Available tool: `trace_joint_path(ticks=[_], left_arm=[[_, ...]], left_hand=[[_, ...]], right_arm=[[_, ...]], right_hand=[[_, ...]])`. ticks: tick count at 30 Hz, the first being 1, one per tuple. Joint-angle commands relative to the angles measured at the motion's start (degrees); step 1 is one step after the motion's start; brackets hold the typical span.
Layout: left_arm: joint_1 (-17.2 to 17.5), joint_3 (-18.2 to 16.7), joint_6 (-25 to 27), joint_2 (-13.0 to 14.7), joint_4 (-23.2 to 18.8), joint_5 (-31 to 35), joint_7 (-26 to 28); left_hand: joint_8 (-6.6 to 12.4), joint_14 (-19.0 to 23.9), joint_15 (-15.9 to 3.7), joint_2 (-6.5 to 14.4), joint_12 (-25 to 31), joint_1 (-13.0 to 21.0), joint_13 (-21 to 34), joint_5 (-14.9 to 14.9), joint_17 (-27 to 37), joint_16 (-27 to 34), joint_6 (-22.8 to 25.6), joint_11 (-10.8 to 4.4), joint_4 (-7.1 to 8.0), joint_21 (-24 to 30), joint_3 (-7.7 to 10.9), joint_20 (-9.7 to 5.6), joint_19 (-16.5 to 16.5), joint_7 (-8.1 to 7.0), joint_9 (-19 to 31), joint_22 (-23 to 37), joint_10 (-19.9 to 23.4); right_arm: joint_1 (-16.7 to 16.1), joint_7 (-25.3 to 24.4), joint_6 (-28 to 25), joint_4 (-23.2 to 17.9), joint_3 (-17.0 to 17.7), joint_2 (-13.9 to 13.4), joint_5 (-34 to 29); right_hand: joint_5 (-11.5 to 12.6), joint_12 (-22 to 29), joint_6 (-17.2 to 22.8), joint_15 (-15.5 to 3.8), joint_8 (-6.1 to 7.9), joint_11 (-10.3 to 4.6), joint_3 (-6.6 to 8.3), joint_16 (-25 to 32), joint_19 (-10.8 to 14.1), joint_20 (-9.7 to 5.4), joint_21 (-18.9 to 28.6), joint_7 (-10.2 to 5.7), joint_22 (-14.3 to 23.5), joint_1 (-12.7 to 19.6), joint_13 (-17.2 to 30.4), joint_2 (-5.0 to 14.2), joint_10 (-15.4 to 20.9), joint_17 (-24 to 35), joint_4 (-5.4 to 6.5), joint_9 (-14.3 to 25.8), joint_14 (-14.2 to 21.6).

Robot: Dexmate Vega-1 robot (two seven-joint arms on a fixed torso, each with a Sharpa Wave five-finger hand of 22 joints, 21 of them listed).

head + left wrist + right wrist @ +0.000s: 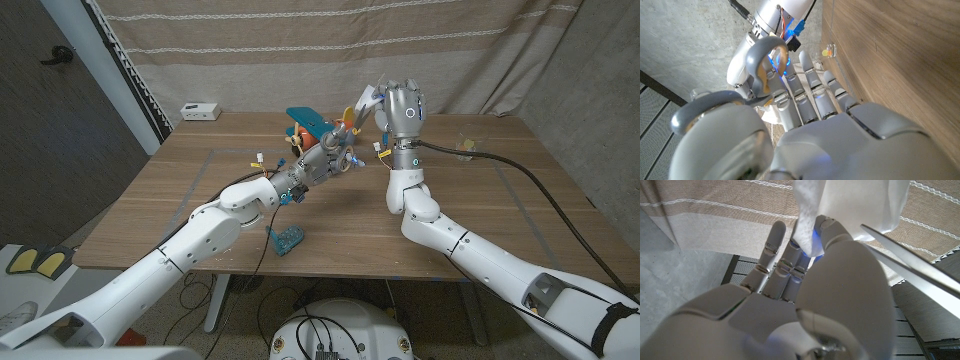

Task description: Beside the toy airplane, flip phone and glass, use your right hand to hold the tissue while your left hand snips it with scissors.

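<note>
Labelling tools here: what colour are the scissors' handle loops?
Grey with a tan inner lining, on the scissors in the left hand; left wrist view shows it best.

matt wood table (480,200), soft paper tissue (850,200)

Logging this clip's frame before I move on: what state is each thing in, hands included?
Right hand: raised, holds the tissue.
Tissue: held up off the table, uncut as far as visible.
Left hand: raised, grips the scissors.
Scissors: blades at the tissue, open or closed unclear.
Toy airplane: on the table, partly hidden.
Glass: upright on the table.
Flip phone: at the table's near edge.
</note>
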Motion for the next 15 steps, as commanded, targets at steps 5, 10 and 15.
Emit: trace_joint_path(ticks=[5, 10, 15], left_arm=[[-0.4, 0.6, 0.3, -0.2, 0.5, -0.6, -1.4], [-0.3, 0.4, -0.2, -0.3, 0.7, -0.3, -1.2], [-0.2, 0.4, -0.7, -0.6, 1.0, -0.3, -1.2]], left_hand=[[-0.27, -0.1, -7.09, 0.0, 0.4, 0.6, 6.4, 0.6, 0.3, 0.0, -0.2, -3.15, 0.64, -0.2, -0.17, 0.03, 0.5, 0.01, 0.0, 0.1, 3.2], [-0.29, -0.2, -7.09, 0.0, 0.4, 0.6, 6.4, 0.6, 0.3, 0.0, -0.2, -3.15, 0.70, -0.2, -0.17, 0.06, 0.5, 0.14, 0.0, 0.1, 3.2], [-0.32, -0.1, -7.09, 0.0, 0.3, 0.6, 6.3, 0.6, 0.3, 0.0, -0.2, -3.15, 0.74, -0.2, -0.18, 0.06, 0.5, 0.07, 0.0, 0.1, 3.1]], right_arm=[[-0.2, -1.0, 0.9, 0.5, -0.1, 0.4, 0.0], [-0.3, -0.8, 1.0, 0.4, -0.3, 0.2, -0.2], [-0.2, -0.6, 1.3, 0.4, -0.6, 0.0, -0.6]], right_hand=[[1.0, 2.7, -0.1, -1.56, 0.47, -0.21, 0.80, -0.5, -0.4, -7.90, 1.0, -0.22, 0.6, 0.1, 8.5, -0.64, 6.0, 0.5, 0.02, 0.5, -0.2], [1.3, 2.5, -0.1, -1.57, 0.59, -0.10, 1.20, -0.7, -0.8, -7.89, 1.1, -0.20, 0.7, 0.0, 8.4, -0.72, 5.8, 0.6, -0.03, 0.6, -0.3], [1.6, 2.5, -0.2, -1.58, 0.70, -0.11, 1.61, -0.8, -0.9, -7.88, 1.4, -0.18, 0.7, -0.1, 8.5, -0.86, 5.9, 0.9, -0.03, 0.9, -0.1]])
